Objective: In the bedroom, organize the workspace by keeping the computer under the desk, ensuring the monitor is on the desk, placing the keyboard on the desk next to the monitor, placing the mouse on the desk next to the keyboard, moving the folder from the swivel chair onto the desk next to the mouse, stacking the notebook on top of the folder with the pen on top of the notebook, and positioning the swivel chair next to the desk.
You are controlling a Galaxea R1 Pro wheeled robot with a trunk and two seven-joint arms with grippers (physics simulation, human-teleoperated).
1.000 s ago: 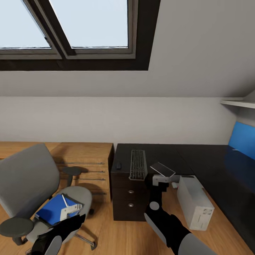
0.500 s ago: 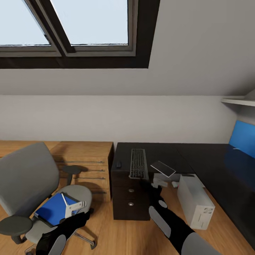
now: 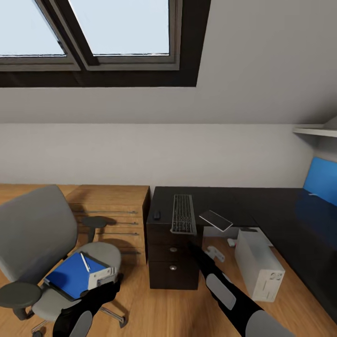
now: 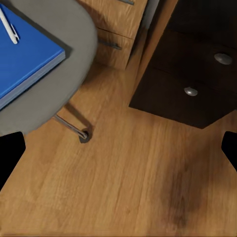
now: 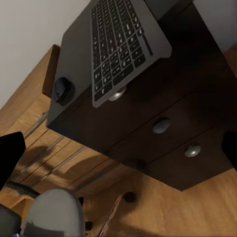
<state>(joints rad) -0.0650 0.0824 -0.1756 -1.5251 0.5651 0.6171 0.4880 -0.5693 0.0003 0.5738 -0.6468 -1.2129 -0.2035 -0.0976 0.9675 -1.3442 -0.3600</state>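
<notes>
So the keyboard [image 3: 183, 214] and mouse [image 3: 157, 215] are already up on the dark desk [image 3: 220, 201], with the mouse just beside the keyboard, and the computer [image 3: 258, 264] sits on the floor by the desk's drawers, probably parked there so it ends up underneath. The blue folder [image 3: 71, 276] with the pen [image 3: 84, 262] on top is on the swivel chair [image 3: 42, 243], likely next to go. Both grippers look spread wide and empty, fingertips [image 4: 11, 158] at the frame edges, left arm near the chair.
</notes>
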